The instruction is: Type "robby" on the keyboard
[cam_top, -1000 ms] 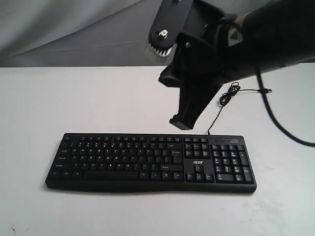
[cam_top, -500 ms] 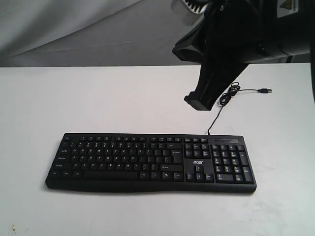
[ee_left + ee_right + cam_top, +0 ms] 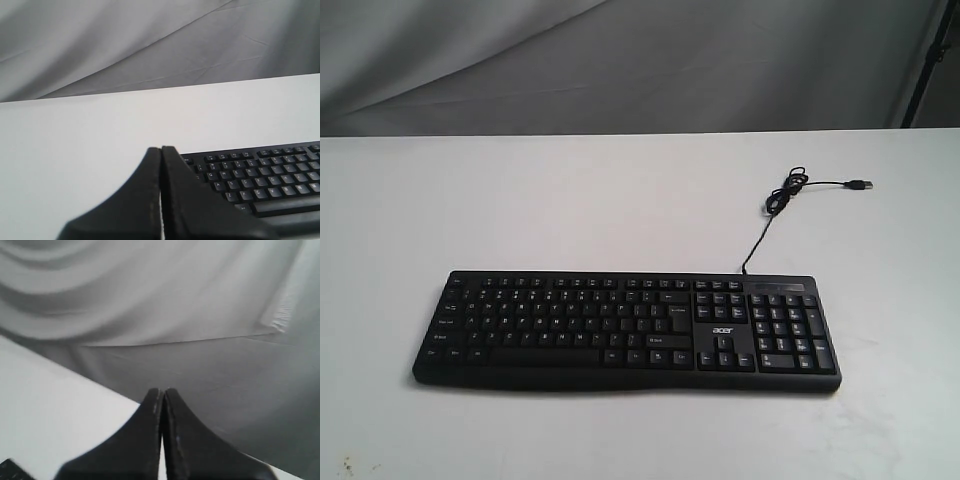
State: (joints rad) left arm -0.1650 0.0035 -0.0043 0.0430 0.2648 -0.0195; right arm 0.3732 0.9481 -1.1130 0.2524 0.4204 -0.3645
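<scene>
Left wrist view: left fingers [image 3: 142,200] clenched empty near the keyboard [image 3: 260,180]; right fingers [image 3: 142,440] clenched too.

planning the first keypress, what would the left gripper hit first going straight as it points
The left gripper would likely meet the far white tabletop or the grey backdrop first, well past the corner of the wide black keyboard, not its keys; depth is unclear.
</scene>
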